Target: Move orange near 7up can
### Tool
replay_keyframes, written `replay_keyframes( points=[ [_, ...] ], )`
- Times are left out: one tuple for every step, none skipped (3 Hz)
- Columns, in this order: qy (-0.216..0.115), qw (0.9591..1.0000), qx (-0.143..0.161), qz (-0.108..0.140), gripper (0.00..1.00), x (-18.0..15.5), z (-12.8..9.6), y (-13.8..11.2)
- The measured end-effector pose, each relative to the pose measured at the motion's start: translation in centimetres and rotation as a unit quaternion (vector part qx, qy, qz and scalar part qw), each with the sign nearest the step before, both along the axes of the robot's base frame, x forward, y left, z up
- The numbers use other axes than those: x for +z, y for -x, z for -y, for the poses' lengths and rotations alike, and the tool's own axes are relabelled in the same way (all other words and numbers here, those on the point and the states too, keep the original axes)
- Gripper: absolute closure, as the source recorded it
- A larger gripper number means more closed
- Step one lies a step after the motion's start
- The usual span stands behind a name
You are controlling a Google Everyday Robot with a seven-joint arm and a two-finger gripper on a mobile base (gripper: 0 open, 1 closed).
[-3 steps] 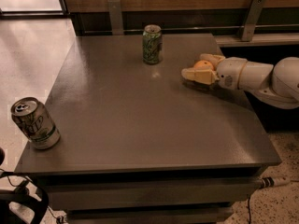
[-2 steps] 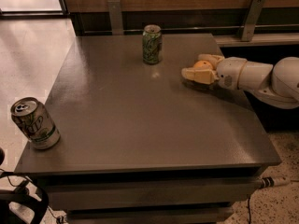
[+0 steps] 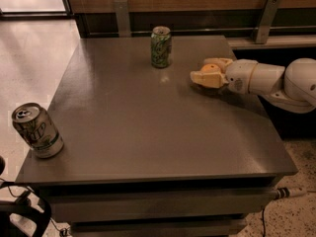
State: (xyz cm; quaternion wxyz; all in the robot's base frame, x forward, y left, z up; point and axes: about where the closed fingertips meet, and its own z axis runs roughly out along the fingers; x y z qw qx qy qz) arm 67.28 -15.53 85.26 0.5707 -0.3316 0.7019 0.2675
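The orange [image 3: 211, 67] sits low over the grey table [image 3: 148, 127] at its right side, between the two cream fingers of my gripper [image 3: 210, 70]. The gripper reaches in from the right on a white arm [image 3: 276, 80] and is shut on the orange, most of which is hidden by the fingers. The 7up can [image 3: 37, 131], pale silver with green lettering, stands upright at the table's front left corner, far from the gripper.
A darker green can [image 3: 161, 46] stands upright at the back middle of the table, left of the gripper. A wooden wall with metal brackets [image 3: 122, 18] runs behind the table. Black gear [image 3: 22, 214] lies on the floor at the lower left.
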Motion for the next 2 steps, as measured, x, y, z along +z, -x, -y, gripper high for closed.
replay_keyframes(
  points=[
    [0.021,0.9997,0.009,-0.008,1.0,2.0,0.0,0.3],
    [0.035,0.999,0.019,-0.02,1.0,4.8,-0.7,1.8]
  ],
)
